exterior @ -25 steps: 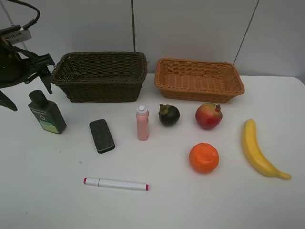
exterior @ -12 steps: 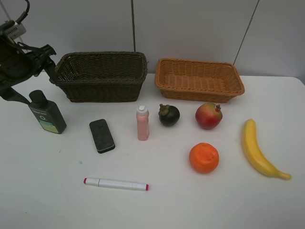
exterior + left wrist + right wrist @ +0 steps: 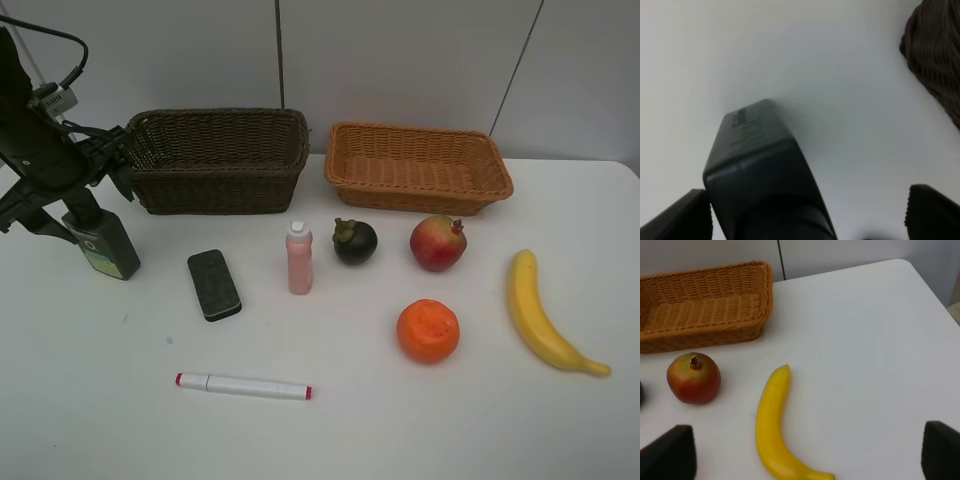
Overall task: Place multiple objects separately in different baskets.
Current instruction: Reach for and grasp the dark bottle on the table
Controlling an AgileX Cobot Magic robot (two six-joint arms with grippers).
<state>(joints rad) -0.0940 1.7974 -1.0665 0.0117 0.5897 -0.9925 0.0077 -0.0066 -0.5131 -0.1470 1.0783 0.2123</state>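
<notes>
My left gripper point(image 3: 75, 205) stands open over the dark green bottle point(image 3: 105, 250), its fingers on either side of the bottle's top point(image 3: 765, 185) and hiding the cap. To the right lie the black eraser point(image 3: 214, 285), pink bottle point(image 3: 299, 260), mangosteen point(image 3: 355, 241), red fruit point(image 3: 438, 243), orange point(image 3: 428, 331), banana point(image 3: 540, 315) and marker point(image 3: 243, 386). The dark basket point(image 3: 215, 185) and tan basket point(image 3: 420, 185) stand behind them, both holding nothing. My right gripper point(image 3: 805, 457) is open short of the banana point(image 3: 772, 425), outside the high view.
The dark basket's corner point(image 3: 935, 60) is close beside my left gripper. The white table's right edge point(image 3: 935, 295) runs beyond the banana. The red fruit point(image 3: 693, 380) sits in front of the tan basket point(image 3: 705, 310).
My left arm has swung down and right from the table's far left, and its open jaws now straddle the green bottle's top. Nothing on the table has moved.
</notes>
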